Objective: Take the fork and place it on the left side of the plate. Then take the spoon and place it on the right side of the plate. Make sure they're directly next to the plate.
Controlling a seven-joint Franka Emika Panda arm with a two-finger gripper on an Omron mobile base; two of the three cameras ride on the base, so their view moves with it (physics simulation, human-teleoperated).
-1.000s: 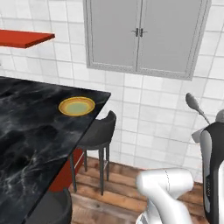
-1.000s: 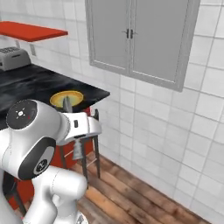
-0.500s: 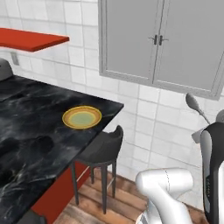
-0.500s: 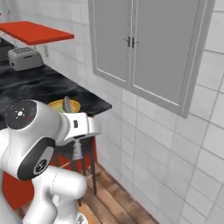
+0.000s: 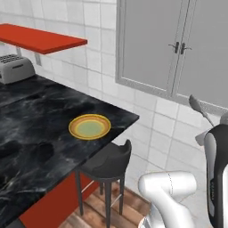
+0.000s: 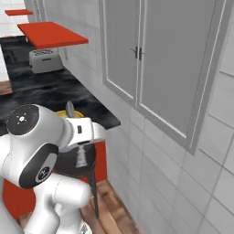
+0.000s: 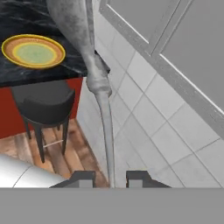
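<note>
One stool point(image 5: 107, 162) beside counter point(image 5: 40, 147), toaster point(image 5: 15, 67)

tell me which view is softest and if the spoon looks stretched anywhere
Hand view: the spoon, held in the gripper, looms oversized and elongated from closeness, with smeared edges. Left base view: the plate and stool are fairly crisp under flat, even lighting. Right base view: the toaster is slightly soft.

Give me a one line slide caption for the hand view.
Gripper holds the grey spoon by its handle, plate on the black counter ahead.
</note>
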